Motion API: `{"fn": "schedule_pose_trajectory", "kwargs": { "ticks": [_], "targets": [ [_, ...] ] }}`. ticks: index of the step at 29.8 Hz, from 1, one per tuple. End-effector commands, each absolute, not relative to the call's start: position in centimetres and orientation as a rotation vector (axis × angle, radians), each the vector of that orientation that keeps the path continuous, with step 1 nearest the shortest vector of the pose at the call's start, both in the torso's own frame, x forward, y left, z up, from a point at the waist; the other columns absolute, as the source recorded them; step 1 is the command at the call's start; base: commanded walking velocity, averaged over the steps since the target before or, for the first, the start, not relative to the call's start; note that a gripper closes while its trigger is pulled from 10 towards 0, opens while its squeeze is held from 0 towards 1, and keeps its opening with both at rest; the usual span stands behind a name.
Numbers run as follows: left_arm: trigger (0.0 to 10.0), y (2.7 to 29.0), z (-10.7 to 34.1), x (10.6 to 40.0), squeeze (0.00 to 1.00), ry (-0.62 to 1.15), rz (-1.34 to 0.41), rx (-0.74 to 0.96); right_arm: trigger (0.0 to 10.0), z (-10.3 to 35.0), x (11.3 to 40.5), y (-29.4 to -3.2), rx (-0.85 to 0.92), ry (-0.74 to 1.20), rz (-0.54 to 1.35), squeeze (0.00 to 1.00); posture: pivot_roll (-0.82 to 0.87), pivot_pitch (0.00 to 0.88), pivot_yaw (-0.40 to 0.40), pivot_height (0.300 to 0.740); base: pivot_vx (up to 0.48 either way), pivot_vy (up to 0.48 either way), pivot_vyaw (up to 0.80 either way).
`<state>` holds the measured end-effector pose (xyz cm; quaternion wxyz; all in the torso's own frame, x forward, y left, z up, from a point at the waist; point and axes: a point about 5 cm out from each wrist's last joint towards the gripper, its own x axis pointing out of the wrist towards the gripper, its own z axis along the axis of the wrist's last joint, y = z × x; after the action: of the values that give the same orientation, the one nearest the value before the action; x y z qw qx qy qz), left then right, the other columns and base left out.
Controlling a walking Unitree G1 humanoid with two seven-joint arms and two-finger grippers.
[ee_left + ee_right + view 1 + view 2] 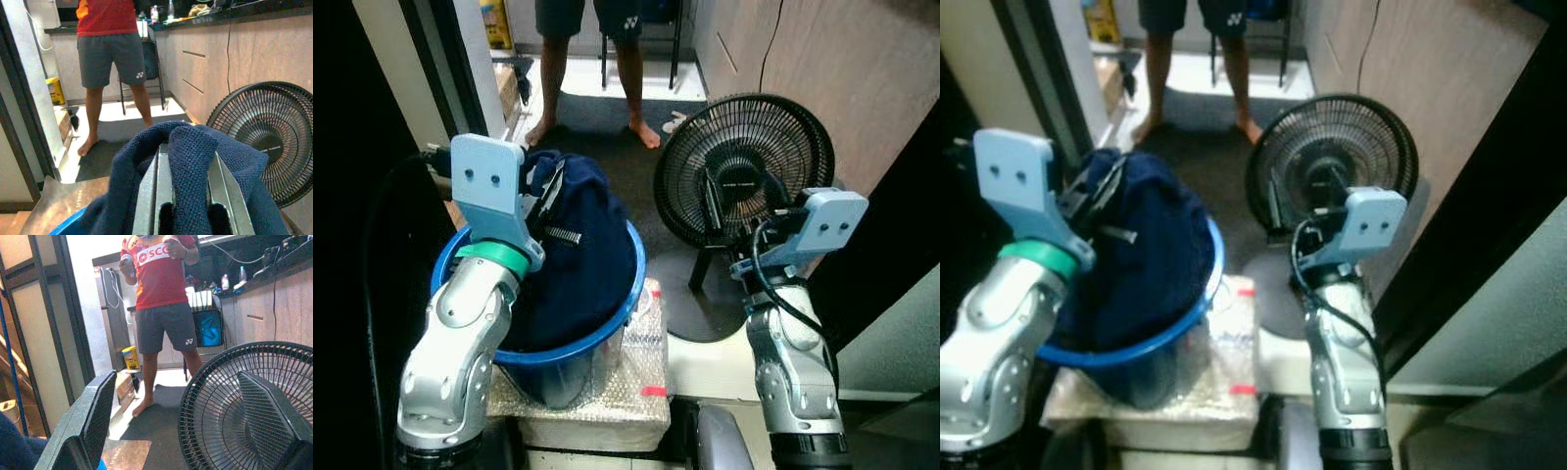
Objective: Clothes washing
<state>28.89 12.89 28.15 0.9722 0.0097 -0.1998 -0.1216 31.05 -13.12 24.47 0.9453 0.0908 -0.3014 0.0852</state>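
Note:
A dark navy knitted garment [578,264] is heaped in a blue plastic bucket [607,328] in front of me on the left. My left gripper [188,156] is at the top of the heap, shut on a fold of the navy cloth, which bulges up between its fingers [151,191]. To the right of the bucket my right gripper [177,379] is held up in front of a fan, open, with nothing between its fingers [90,423].
A black floor fan [744,166] stands right of the bucket, close to the right arm. The bucket rests on a bubble-wrapped box [641,387]. A person [161,308] in a red shirt stands barefoot beyond. A dark door frame [435,59] is on the left and wood cabinets [832,69] on the right.

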Motion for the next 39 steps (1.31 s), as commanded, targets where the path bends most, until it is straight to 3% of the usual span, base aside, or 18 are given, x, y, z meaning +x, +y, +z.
{"fn": "schedule_pose_trajectory", "kwargs": {
  "ticks": [1, 39],
  "targets": [
    [10.0, 13.11, 28.71, 28.86, 0.0, -0.44, -0.226, 0.02, 10.0, 23.83, 31.04, -13.47, 0.21, -0.588, 0.147, 0.0, 0.03, 0.0, 0.039, 0.549, 0.0, 0.0, 0.0],
    [10.0, 13.41, 28.82, 29.47, 0.0, -0.438, -0.207, 0.035, 10.0, 23.83, 31.2, -13.46, 0.226, -0.565, 0.137, 0.0, 0.03, 0.004, 0.039, 0.655, 0.0, 0.0, 0.0]
  ]
}}
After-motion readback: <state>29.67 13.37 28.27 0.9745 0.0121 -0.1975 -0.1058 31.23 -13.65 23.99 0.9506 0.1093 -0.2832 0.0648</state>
